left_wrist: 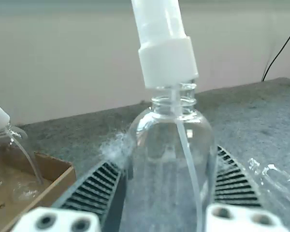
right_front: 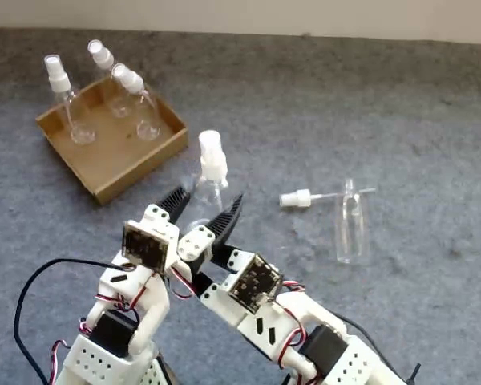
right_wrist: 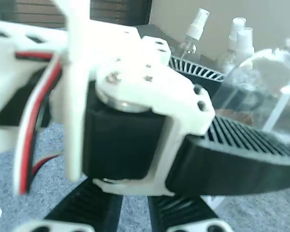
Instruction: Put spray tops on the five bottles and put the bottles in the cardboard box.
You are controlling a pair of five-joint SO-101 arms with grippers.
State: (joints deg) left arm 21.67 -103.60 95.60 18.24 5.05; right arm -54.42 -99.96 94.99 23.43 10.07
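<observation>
- The left jaws were closed against both sides of an upright clear bottle (right_front: 202, 196) (left_wrist: 171, 159), low on its body, one black ribbed finger (left_wrist: 99, 188) on each side.
- That bottle was held up above the grey bench (right_front: 401, 112), just beside the near corner of the cardboard box (right_front: 140, 172) (left_wrist: 34, 188) and outside it.
- A white spray top (right_front: 212, 156) (left_wrist: 164, 48) sat on this bottle's neck, tilted. Its collar rode above the threads rather than down over them, and its tube hung inside the bottle.
- The right jaws sat just behind the left ones, well above the bench. Whether they were open or closed could not be told.
- Three other bottles (right_front: 74, 120) (right_front: 116, 100) (right_front: 147, 120) stood upright in the box, each with a spray top on.
- A fifth bottle (right_front: 349, 224) (left_wrist: 275, 176) lay on its side on the bench, well apart from the box and without a top.
- A loose spray top (right_front: 295, 199) lay near it, with its thin tube stretching across by that bottle's neck.
</observation>
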